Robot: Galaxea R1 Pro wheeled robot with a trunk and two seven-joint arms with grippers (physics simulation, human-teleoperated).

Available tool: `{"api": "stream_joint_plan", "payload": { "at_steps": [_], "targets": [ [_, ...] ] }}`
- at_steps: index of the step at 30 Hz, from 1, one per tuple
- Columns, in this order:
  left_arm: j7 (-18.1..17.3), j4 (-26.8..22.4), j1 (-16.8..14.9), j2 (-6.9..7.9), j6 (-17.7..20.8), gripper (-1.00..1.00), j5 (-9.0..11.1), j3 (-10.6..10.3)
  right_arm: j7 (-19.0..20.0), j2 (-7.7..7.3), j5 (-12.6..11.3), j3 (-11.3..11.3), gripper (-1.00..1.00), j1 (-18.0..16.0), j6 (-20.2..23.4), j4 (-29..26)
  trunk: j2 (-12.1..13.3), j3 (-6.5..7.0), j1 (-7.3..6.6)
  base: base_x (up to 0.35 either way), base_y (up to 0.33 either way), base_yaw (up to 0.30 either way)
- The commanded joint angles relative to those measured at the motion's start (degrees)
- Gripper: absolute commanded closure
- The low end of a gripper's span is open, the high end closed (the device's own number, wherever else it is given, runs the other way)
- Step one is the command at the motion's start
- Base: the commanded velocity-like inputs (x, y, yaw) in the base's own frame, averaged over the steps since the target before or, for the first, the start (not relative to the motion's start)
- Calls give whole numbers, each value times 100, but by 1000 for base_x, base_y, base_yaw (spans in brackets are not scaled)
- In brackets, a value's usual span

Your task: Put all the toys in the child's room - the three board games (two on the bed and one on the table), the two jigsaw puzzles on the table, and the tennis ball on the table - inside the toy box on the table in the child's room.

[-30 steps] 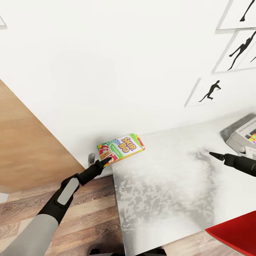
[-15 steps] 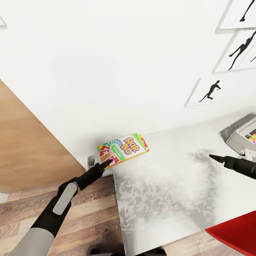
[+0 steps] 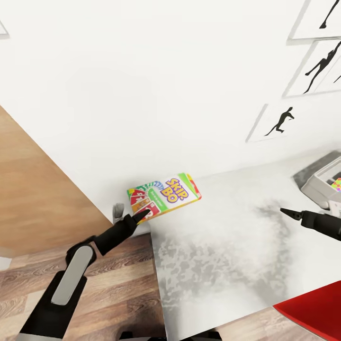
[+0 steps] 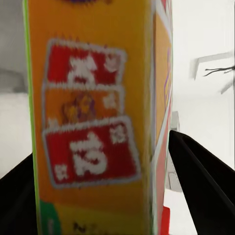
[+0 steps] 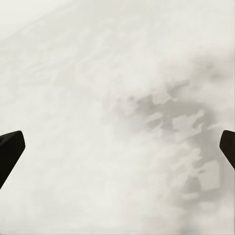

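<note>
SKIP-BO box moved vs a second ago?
Yes. The SKIP-BO box, held in the left gripper, has rotated and its far end has swung further over the table corner; the wall pictures are unchanged.

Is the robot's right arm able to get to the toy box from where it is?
Probably yes. The right gripper hovers open above bare table, and the toy box sits just beyond, nothing between.

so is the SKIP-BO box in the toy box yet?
Out. The SKIP-BO box is held in the left gripper jaws at the table corner; the toy box sits at the far right.
</note>
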Motion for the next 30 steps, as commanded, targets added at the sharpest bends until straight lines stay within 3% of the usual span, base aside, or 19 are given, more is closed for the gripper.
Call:
{"api": "stream_joint_plan", "payload": {
  "at_steps": [1, 15, 30],
  "targets": [
    [86, -105, 14, 2, 33, 100, 46, -2, 46, -4, 32, -9, -100, 5, 33, -22, -9, -8, 3, 0, 0, 0],
    [378, -557, 75, 0, 91, 100, 207, -7, 242, -24, 25, -72, -100, 45, 33, -88, -9, -3, 3, -16, -3, -10],
    [409, -761, 94, 22, 115, 100, 228, -3, 329, -32, 24, -99, -100, 49, 33, -99, -9, 90, 3, -219, -62, -121]
  ]
}}
